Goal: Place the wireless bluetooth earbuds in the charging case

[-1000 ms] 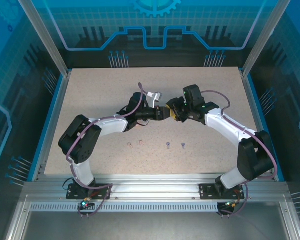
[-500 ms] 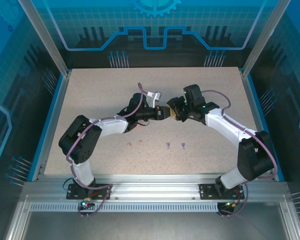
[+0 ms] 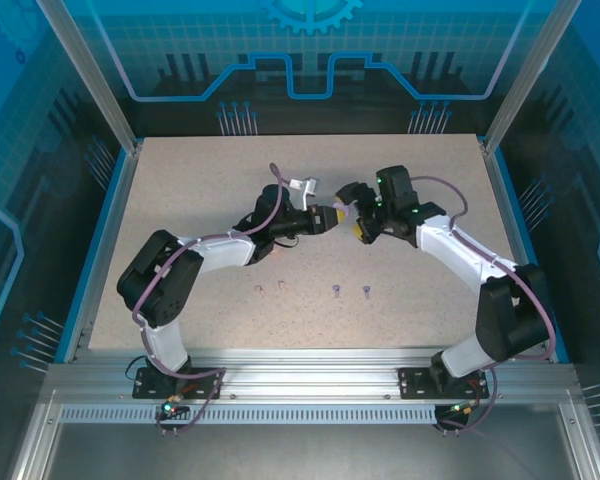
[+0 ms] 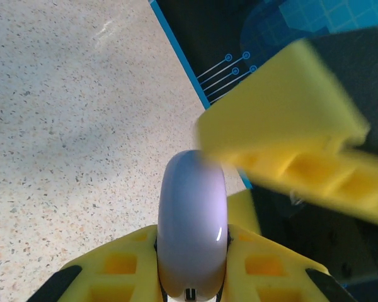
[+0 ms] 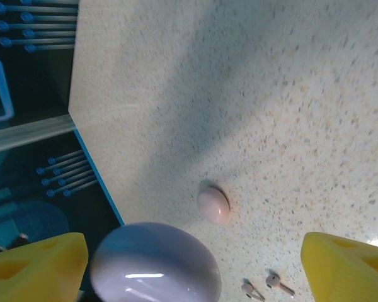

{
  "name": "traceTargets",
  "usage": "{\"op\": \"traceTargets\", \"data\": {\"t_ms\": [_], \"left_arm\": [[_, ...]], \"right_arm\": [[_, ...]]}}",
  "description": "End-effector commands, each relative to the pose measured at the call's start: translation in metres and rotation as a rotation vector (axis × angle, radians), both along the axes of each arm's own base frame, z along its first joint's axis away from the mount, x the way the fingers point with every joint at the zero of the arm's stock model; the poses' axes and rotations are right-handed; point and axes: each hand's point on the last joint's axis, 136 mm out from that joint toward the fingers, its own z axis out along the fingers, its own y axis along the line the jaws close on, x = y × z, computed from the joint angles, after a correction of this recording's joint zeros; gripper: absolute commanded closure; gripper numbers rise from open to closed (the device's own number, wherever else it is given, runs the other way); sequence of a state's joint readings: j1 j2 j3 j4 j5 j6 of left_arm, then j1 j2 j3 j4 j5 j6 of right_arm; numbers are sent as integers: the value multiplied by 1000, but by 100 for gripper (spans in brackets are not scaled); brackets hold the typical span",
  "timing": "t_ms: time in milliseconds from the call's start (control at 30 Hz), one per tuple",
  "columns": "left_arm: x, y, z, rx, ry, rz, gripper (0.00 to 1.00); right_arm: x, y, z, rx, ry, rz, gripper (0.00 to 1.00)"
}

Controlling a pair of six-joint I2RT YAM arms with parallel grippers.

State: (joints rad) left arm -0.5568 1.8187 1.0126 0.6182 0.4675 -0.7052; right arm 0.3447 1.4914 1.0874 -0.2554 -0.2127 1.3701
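1. In the top view, two pale pink earbuds (image 3: 261, 290) (image 3: 282, 287) lie side by side on the speckled table (image 3: 180, 180), low and left of centre, below the left forearm.
2. The left gripper (image 3: 327, 217) is near the frame's middle, pinching a round lavender charging case (image 3: 336, 212). In the left wrist view the case (image 4: 192, 220) stands on edge, its lower end clamped between the yellow fingers (image 4: 123, 267).
3. Two purple earbuds (image 3: 336, 290) (image 3: 366, 291) lie right of the pink pair, well apart from both grippers.
4. The right gripper (image 3: 355, 212) faces the left one with its fingers spread wide. In the right wrist view the lavender case (image 5: 154, 264) sits just beside the lower-left finger (image 5: 41, 264); whether they touch, I cannot tell.
5. That view also shows a closed pink case (image 5: 213, 205) on the table mid-frame, with two pale stemmed earbuds (image 5: 249, 289) (image 5: 277, 283) at its lower right.
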Motion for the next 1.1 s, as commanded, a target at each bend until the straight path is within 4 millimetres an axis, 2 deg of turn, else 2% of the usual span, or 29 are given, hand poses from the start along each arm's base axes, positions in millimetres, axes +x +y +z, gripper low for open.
{"op": "traceTargets", "data": {"t_ms": [0,100,200,333,467,600,833,1067], "left_arm": [[-4,2,8,-5,-23,-14,100],[-13,2,7,6,-15,-73,100],[-20,4,10,0,3,-145,100],[-25,8,18,-6,16,-216,100],[-32,6,26,-6,16,-269,100],[-35,5,31,-8,17,-290,100],[-38,5,37,-19,14,-305,100],[-41,5,45,-30,1,-313,100]], "right_arm": [[0,-38,44,-49,-160,3,9],[-6,-65,59,-118,-265,62,5],[-16,-73,70,-185,-410,202,5],[-38,-59,74,-202,-571,364,6],[-57,-40,64,-142,-630,456,7],[-67,-24,53,-142,-633,527,7],[-62,-6,33,-149,-581,573,9],[-49,0,25,-167,-549,576,11]]}}
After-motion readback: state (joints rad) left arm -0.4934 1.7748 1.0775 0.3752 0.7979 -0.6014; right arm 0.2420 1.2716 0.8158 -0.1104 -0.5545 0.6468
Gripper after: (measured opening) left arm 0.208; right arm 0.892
